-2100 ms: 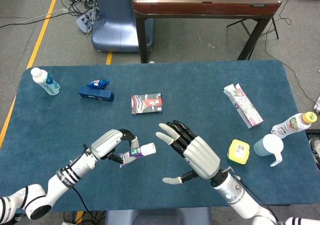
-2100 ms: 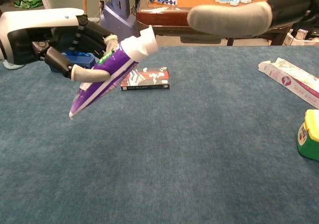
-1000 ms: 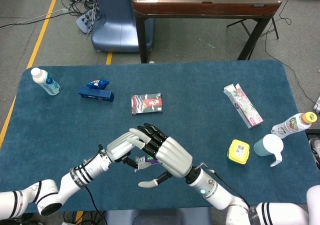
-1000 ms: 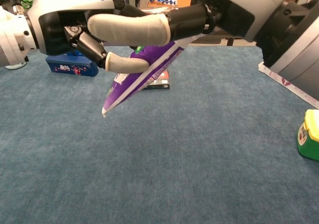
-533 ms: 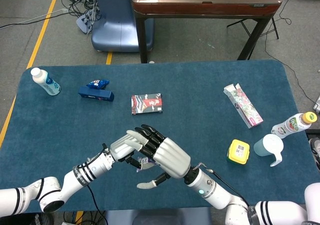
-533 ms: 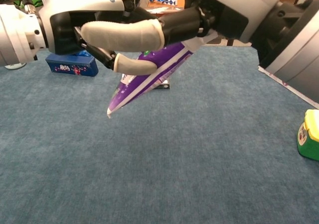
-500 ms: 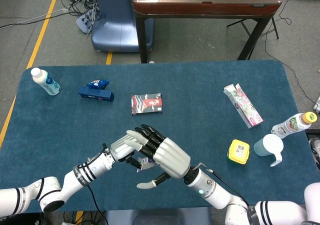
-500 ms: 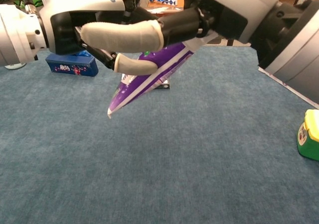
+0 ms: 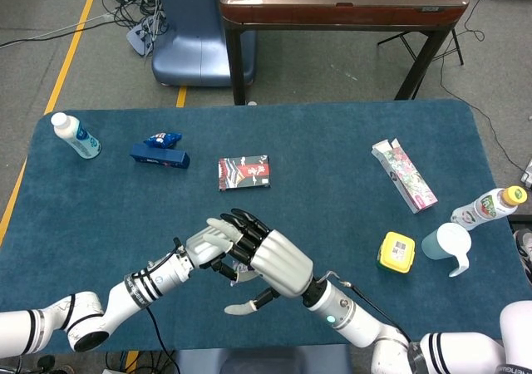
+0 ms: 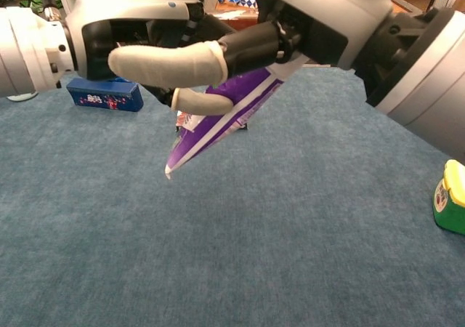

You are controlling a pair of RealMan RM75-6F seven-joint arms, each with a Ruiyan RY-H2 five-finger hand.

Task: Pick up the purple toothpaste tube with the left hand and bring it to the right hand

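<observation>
Left hand (image 10: 109, 40) grips tube (image 10: 218, 120) above table's near edge; right hand (image 9: 278, 264) overlaps, closure unclear. Early release risks a drop.

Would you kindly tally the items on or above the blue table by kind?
Bottles: 2, white and yellow-capped
Boxes: 3, blue, dark red, pink floral
Toothpaste tube: 1
Yellow-lidded container: 1
Pale blue cup: 1
Small blue packet: 1
Total: 9

The left hand (image 9: 208, 243) pinches the toothpaste tube (image 10: 218, 120) above the counter; the right hand (image 9: 274, 262) meets it, fingers (image 10: 163, 62) overlapping.
</observation>
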